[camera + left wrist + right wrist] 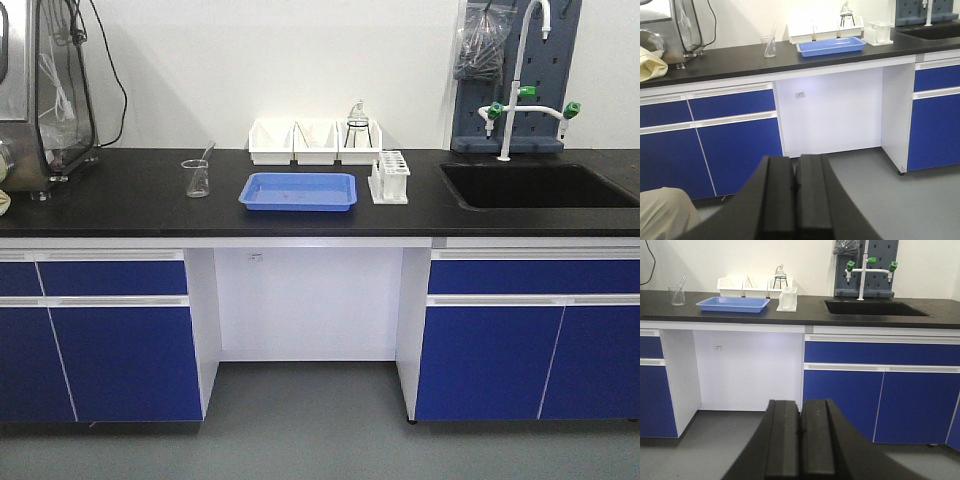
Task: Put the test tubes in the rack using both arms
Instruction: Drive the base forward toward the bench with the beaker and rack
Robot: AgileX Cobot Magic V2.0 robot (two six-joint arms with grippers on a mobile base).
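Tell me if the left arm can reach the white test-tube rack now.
Probably not yet: the left gripper hangs low, well back from the black counter where the small white plastic rack stands. Nothing blocks the way.

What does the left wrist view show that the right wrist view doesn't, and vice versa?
Only the left wrist view: the black left tool, shut, and a crumpled cream bag. Only the right wrist view: the black right tool, shut, and the white tap's green knobs. Both: the blue plastic tray, the small white plastic rack, the clear glass beaker.
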